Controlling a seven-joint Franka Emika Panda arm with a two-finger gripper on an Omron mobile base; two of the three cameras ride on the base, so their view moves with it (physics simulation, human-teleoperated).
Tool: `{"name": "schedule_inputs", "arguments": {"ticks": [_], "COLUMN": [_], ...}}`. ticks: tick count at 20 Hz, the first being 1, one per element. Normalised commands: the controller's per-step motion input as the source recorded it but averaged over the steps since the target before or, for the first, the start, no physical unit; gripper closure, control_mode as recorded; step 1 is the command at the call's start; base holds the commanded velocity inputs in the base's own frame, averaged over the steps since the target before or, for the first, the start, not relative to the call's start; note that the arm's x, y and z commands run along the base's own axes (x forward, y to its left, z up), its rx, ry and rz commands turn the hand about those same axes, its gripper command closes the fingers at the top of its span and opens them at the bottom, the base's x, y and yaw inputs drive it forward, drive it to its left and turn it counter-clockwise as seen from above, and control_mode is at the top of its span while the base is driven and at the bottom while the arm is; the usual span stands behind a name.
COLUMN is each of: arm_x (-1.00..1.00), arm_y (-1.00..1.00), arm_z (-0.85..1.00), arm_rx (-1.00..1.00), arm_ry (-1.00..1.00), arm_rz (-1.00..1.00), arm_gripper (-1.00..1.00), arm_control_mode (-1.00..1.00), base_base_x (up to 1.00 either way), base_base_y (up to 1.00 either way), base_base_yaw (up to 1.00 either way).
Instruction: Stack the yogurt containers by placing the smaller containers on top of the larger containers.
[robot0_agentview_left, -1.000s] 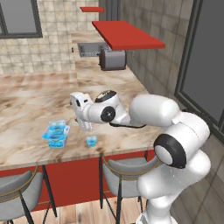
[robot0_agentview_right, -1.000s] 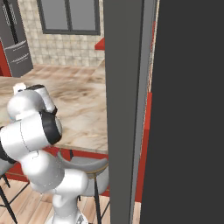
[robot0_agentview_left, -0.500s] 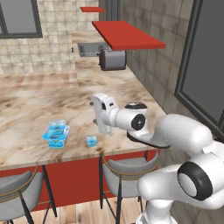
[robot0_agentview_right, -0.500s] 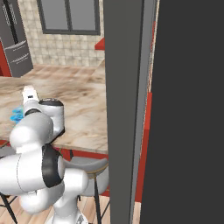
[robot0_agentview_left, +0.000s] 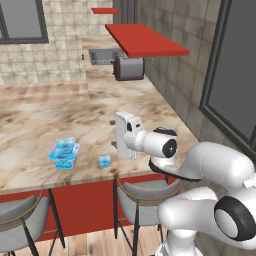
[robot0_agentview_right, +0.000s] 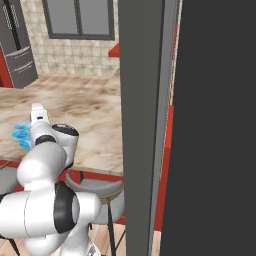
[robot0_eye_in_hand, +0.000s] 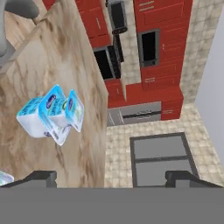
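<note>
Tubs sit near the counter's (robot0_agentview_left: 45, 120) front edge: the mid tub (robot0_agentview_left: 65, 148) nested on the wide tub (robot0_agentview_left: 61, 159), the tiny cup (robot0_agentview_left: 104, 161) alone just to their right. In the hand view the stacked pair lies left of centre on the marble. The arm (robot0_agentview_left: 200, 165) bends low over the counter's front edge, its white hand turned sideways just right of the cup, touching nothing. The claw (robot0_eye_in_hand: 111, 177) stands wide, its dark tips well apart and empty. The counter is tan marble; behind stand a toaster (robot0_agentview_left: 129, 68), a red shelf (robot0_agentview_left: 145, 40), tiled walls and red cabinets (robot0_eye_in_hand: 159, 17). Grey stools (robot0_agentview_left: 145, 195) stand below.
</note>
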Motion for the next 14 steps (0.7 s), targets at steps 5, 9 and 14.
{"name": "schedule_inputs", "arguments": {"ticks": [5,9,14], "arm_x": [-0.13,-0.34,-0.40], "arm_y": [0.00,-0.01,-0.15], "arm_z": [1.00,1.00,1.00], "arm_rx": [-0.13,-0.10,-0.11], "arm_ry": [0.26,0.21,0.12], "arm_rz": [0.00,0.00,0.00], "arm_gripper": [-1.00,-1.00,-1.00], "arm_control_mode": [-1.00,-1.00,-1.00], "base_base_x": [0.00,0.00,0.00], "base_base_y": [0.00,0.00,0.00], "base_base_yaw": [0.00,0.00,0.00]}}
